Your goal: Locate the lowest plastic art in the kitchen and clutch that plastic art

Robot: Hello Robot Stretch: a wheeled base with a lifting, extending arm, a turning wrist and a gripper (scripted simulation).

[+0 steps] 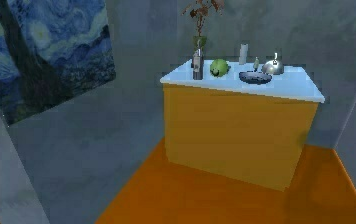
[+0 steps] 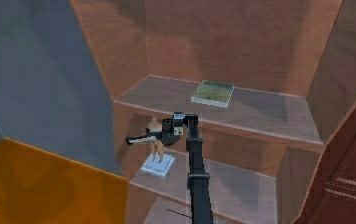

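Arm: I see the dark arm [image 2: 196,175] rising from the bottom edge of the arm side view, across the lower shelf [image 2: 241,188].
Gripper: the gripper [image 2: 144,138] sits at the arm's far end and points toward that view's left, near the left end of the shelves.
Fingers: two thin fingers [image 2: 136,139] stick out left. I cannot tell how they stand or whether they hold anything, as a thing stands right behind them.
Task thing: a small tan figure [image 2: 159,152] stands upright on a pale square base at the lower shelf's left end, just under the gripper in the picture. It is probably the plastic art, but too small to be sure. I can't tell if they touch.
Upper shelf: the upper shelf [image 2: 271,112] carries a flat green-topped book [image 2: 212,93], well apart from the figure.
Forward floor: an orange floor [image 1: 186,195].
Surface: a pale blue surface [image 1: 291,90] on a yellow-orange cabinet, in a grey corner.
On it: a vase [image 1: 197,65] with dried stems, a green round thing [image 1: 219,67] just beside it, a dark bowl [image 1: 254,76], a white cylinder [image 1: 243,52] and a small white thing [image 1: 275,67].
Wall: a blue swirly painting [image 1: 51,50] on the forward view's left.
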